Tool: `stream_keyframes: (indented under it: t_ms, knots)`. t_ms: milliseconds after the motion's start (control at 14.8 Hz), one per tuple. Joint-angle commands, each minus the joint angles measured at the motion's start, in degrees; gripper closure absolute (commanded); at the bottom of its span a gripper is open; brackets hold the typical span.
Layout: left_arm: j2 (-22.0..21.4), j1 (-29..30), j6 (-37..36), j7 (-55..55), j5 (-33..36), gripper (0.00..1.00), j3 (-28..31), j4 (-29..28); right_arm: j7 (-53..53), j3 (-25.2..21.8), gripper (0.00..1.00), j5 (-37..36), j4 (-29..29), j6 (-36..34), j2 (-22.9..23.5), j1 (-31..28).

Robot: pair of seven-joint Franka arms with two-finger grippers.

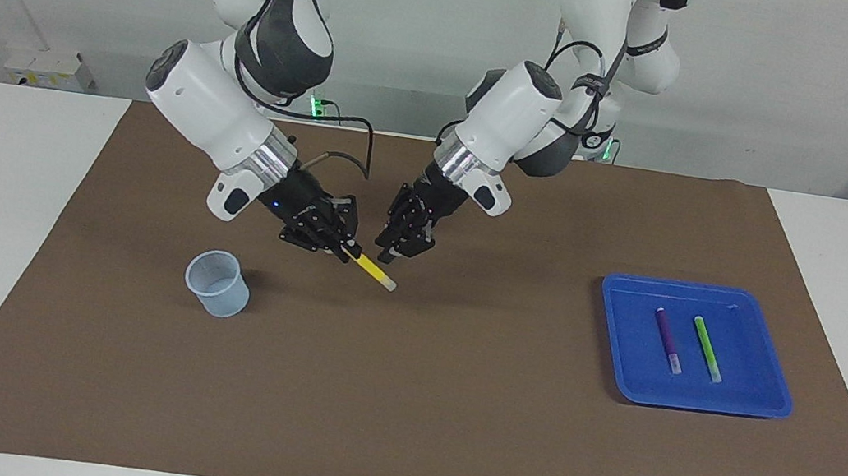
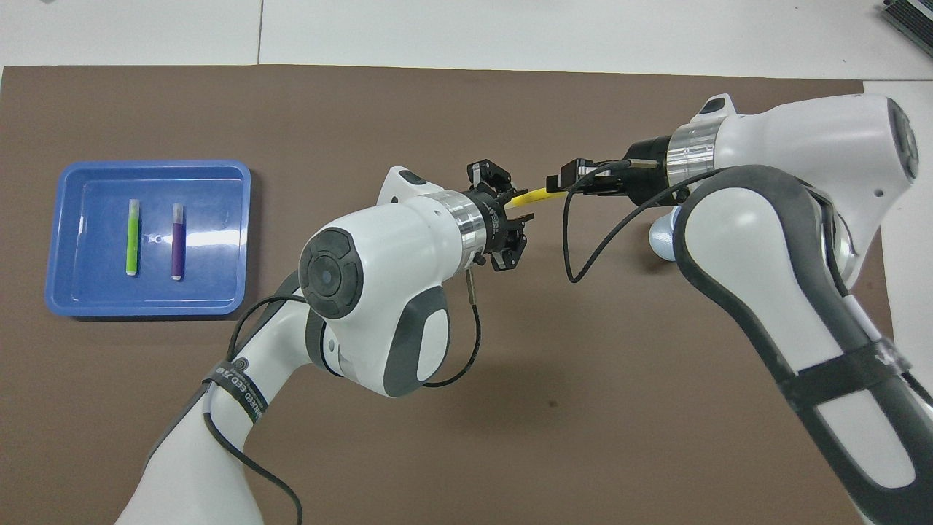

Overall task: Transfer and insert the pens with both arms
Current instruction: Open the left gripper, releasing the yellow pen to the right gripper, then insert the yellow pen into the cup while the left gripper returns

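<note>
The right gripper (image 1: 344, 247) pinches the yellow pen (image 1: 374, 271) by one end over the brown mat (image 1: 401, 401); its whitish tip slants down. The left gripper (image 1: 397, 249) hangs just beside it, jaws parted, clear of the pen.

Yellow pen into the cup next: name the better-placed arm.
Right. The right gripper holds the yellow pen close to the cup; the left gripper has no hold on it.
</note>
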Motion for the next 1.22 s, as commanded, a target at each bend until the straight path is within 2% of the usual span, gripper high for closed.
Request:
stream_keyframes:
  t_ms: [0, 203, 271, 339, 542, 678, 881, 1152]
  knots:
    - [-3.1, 2.2, -7.2, 4.2, -0.1, 0.64, 0.9, -0.9, -1.0, -0.2, 1.00, -5.4, 0.4, -3.2, -1.0, -2.0]
    - [-3.7, 5.8, -12.5, 16.8, 0.9, 0.63, 1.1, -0.5, -1.4, -0.3, 1.00, -14.1, 1.6, -9.5, -2.1, -5.4]
    - [-3.9, 7.7, -12.6, 21.2, 1.1, 0.47, 1.1, -1.1, -1.4, -0.3, 1.00, -16.7, 1.6, -11.2, -2.6, -6.1]
    - [-4.4, 10.7, -13.2, 24.1, 1.1, 0.40, 1.0, -1.9, -1.5, -0.3, 1.00, -19.3, 1.6, -12.5, -2.8, -7.0]
    - [-4.6, 14.3, -14.9, 29.4, 1.1, 0.39, 1.1, -2.2, -1.8, -0.2, 1.00, -26.0, 1.8, -14.5, -3.1, -9.4]
    - [-5.1, 17.2, -18.6, 31.1, 1.1, 0.00, 1.1, -2.1, -1.8, -0.2, 1.00, -29.9, 1.9, -15.2, -3.2, -9.9]
    - [-5.6, 22.3, -24.6, 43.8, 1.1, 0.00, 1.1, -1.7, -1.7, -0.3, 1.00, -32.0, 2.0, -14.8, -3.2, -10.9]
    - [-6.6, 30.7, -33.6, 67.8, 1.3, 0.00, 1.2, -1.8, -1.6, -0.3, 1.00, -34.4, 2.0, -14.0, -3.1, -11.6]
